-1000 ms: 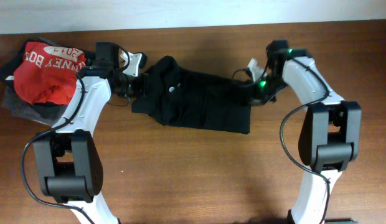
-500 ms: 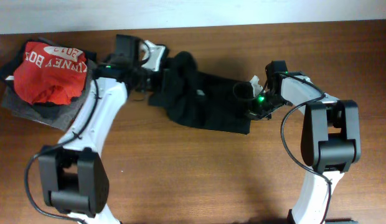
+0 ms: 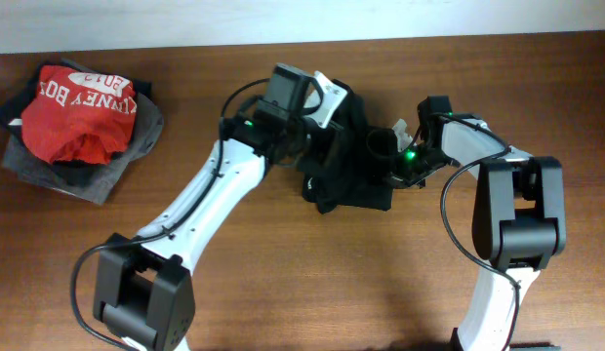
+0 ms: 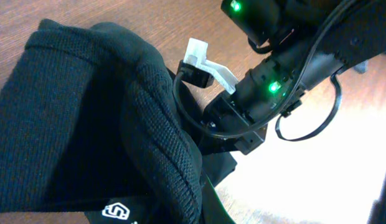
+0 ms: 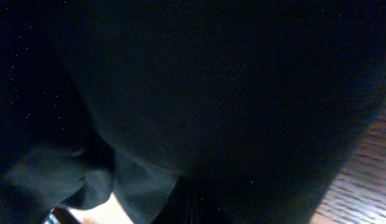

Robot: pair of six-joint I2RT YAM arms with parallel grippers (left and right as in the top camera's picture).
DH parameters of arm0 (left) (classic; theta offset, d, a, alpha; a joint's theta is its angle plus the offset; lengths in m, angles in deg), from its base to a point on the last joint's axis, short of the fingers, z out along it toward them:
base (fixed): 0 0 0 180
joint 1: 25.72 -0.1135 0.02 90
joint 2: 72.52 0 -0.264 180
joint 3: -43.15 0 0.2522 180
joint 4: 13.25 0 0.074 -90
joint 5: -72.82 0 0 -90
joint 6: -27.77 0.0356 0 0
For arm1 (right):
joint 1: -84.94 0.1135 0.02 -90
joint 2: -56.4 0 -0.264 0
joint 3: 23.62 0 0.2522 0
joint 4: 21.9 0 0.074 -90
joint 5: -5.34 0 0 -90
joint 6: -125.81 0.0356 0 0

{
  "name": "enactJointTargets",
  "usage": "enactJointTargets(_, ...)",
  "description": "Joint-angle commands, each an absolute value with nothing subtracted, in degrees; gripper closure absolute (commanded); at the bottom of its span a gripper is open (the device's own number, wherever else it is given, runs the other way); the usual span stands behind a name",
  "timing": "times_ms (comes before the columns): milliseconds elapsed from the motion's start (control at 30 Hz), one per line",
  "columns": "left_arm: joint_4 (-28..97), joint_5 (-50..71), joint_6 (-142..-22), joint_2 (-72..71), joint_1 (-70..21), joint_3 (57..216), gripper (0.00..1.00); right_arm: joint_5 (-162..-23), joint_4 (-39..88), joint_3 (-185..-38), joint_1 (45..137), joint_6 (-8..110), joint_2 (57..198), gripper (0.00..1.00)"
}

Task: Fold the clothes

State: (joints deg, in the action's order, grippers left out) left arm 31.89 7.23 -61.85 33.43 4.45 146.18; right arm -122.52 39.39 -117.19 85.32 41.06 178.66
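Wood table (image 3: 283,283), bare across the lower frame. The black garment (image 3: 349,175) sits upper centre, slightly right, bunched into a lump. Its long axis now runs roughly top to bottom of the frame. The flat part shows at the lower right, and the raised, doubled part points to the top of the frame.

Clothes pile (image 3: 78,117) at upper left, red shirt on top, well apart from the action.

Left gripper (image 3: 317,109) is at the lump's upper left edge. Lifted knit cloth fills the near side of the left wrist view, so it reads as pinching the garment's carried end, though the fingers themselves are covered. Right gripper (image 3: 392,148) touches the garment's right edge. Its wrist view is all dark fabric, so I cannot tell whether it is spread or pinched.

Key relation: the garment lies between the two grippers, which are near each other. The landing spot for the carried end is to the right and slightly down-frame of the left gripper, just beside the right one. The left arm has the working end.
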Motion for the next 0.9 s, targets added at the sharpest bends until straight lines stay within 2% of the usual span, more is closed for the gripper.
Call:
enactJointTargets(0,31.34,1.68,-60.95,32.03,6.44,147.39,0.99,-128.49,39.63,-118.39,84.07,38.83,176.56,0.96)
enactJointTargets(333,30.45,-0.66,-60.95,32.18,7.32,147.39,0.99,-131.2,45.72,-134.17,75.94,41.08,159.32,0.96)
enactJointTargets(500,25.27,0.71,-60.98,34.13,8.37,147.39,0.88,-131.11,48.54,-140.77,70.35,41.04,154.33,0.96)
enactJointTargets(533,23.8,1.7,-60.98,34.76,8.87,147.39,0.84,-131.03,48.83,-141.47,69.28,41.04,153.79,0.96)
enactJointTargets(600,21.27,3.64,-60.98,36.12,9.98,147.39,0.65,-131.03,49.16,-142.04,67.26,41.04,152.98,0.96)
enactJointTargets(633,20.07,4.6,-60.98,36.8,10.66,147.39,0.43,-131.03,49.44,-142.06,66.15,41.04,152.63,0.96)
enactJointTargets(733,17.42,5.59,-60.98,38.33,12.85,147.39,0.14,-131.03,50.82,-142.09,63.83,40.91,152.54,0.96)
enactJointTargets(767,16.57,5.57,-60.95,38.94,13.81,147.39,0.08,-131.03,51.32,-142.06,63.18,40.52,152.54,0.96)
enactJointTargets(867,14.58,5.54,-60.95,40.03,15.95,147.39,0.08,-131.0,51.95,-142.06,61.76,40.06,152.54,0.96)
